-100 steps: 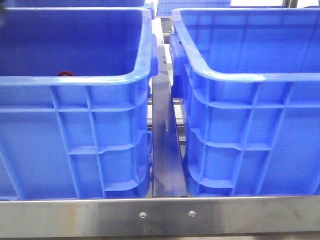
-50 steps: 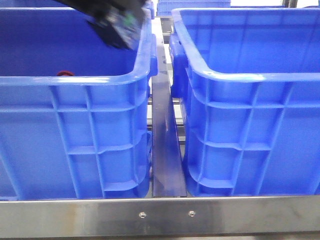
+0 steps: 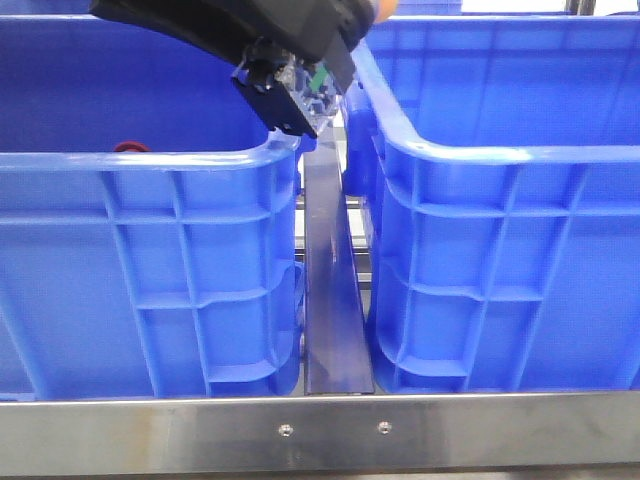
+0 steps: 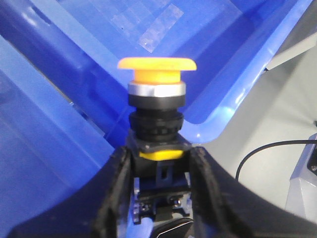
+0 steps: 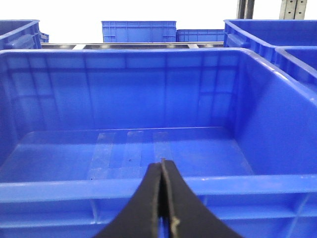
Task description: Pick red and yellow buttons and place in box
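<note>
Front view: two blue crates side by side. Left crate [image 3: 150,260] fills lower left, right crate [image 3: 510,250] lower right; dark metal rail [image 3: 333,290] in the gap between them. Steel bar [image 3: 320,432] with two screws along the bottom edge: front of the surface.

Left arm [image 3: 230,30] enters at top centre, above the inner rims of both crates. Left end effector [image 4: 159,163] clamped on yellow button [image 4: 157,79]: black fingers [image 4: 116,183] grip its dark body, cap up. Orange cap edge also at top of front view.

Red button [image 3: 130,147]: only a sliver visible, left of frame, behind the left crate's near rim, inside it.

Right end effector [image 5: 162,198]: fingertips pressed together, holding nothing, over a crate with tape strips [image 5: 129,148] on its floor.

Room: more blue crates [image 5: 138,30] at top of right wrist view; pale floor and black cable [image 4: 267,151] at right of left wrist view.
</note>
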### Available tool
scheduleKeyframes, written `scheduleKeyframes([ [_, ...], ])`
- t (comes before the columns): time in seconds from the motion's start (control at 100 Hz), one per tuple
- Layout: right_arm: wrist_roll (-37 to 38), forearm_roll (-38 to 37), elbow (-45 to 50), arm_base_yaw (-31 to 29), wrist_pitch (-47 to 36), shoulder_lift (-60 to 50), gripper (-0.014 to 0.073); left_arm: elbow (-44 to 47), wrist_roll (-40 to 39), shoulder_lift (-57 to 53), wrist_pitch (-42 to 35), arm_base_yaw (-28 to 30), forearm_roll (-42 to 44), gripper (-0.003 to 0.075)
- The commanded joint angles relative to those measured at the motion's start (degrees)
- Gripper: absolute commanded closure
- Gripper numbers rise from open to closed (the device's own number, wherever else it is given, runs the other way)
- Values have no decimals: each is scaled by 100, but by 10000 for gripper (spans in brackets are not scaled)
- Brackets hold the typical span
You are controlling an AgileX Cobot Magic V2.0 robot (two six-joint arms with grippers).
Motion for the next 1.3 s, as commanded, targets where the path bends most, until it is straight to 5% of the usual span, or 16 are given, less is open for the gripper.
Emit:
scheduleKeyframes([
  [0.0,-18,-61,0,-8,-443,-121,685,-202,-7,-130,-355,-62,-166,713],
  [0.13,42,-30,-370,-8,-232,-114,685,-202,-7,-130,-355,-62,-179,713],
  [0.39,42,-30,-1774,-8,1869,335,685,-202,-7,-130,-355,-62,-179,713],
  [0.74,42,94,-3188,-8,3352,1932,680,-202,-7,-130,-355,-62,-179,713],
  [0.86,42,273,-3750,-8,3683,2628,567,-202,-7,-130,-366,-62,-179,713],
  [1.01,42,577,-4340,-8,3994,3360,196,-202,-7,-130,-366,-62,-179,713],
  [1.08,42,889,-4557,-8,4138,3609,88,-202,-7,-130,-366,-62,-179,713],
  [1.29,-268,3003,-5301,-8,4999,4502,134,-202,-7,-130,-366,-62,-179,713],
])
